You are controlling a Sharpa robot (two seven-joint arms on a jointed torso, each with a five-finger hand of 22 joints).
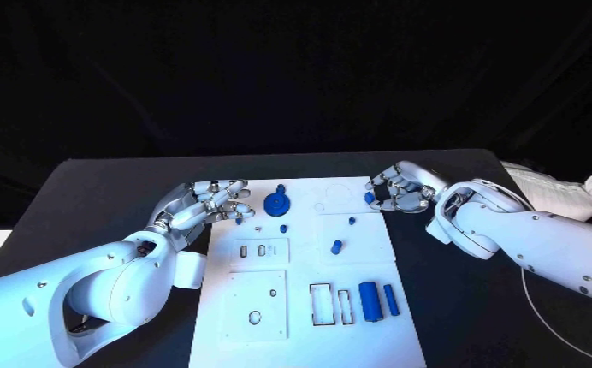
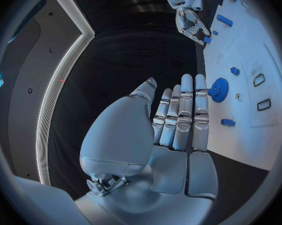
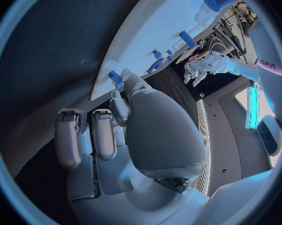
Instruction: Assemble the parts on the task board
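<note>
The white task board (image 1: pixel 309 274) lies mid-desk (image 1: pixel 99 188), with the blue parts scattered over it. A toothed blue gear (image 1: pixel 278 204) sits toward 11 o'clock on the board, a small blue peg (image 1: pixel 337 247) near the centre, and 2 blue cylinders (image 1: pixel 370 299) lie side by side toward 5 o'clock beside rectangular slots.

The left hand (image 1: pixel 204 204) hovers at the board's 10 o'clock edge, just beside the gear, fingers straight and close together with nothing in them; the left wrist view shows the fingertips (image 2: pixel 200 85) near the gear but apart from it. The right hand (image 1: pixel 397 188) hovers at the 2 o'clock corner with its fingers curled in round a small blue piece (image 1: pixel 369 198); whether it actually pinches that piece I cannot tell.

These parts look like light, rigid plastic: smooth, likely slippery, not fragile. The gear is probably best taken by its toothed rim, where the teeth give purchase; the cylinders across their round sides, near the middle, to keep them from tipping.
</note>
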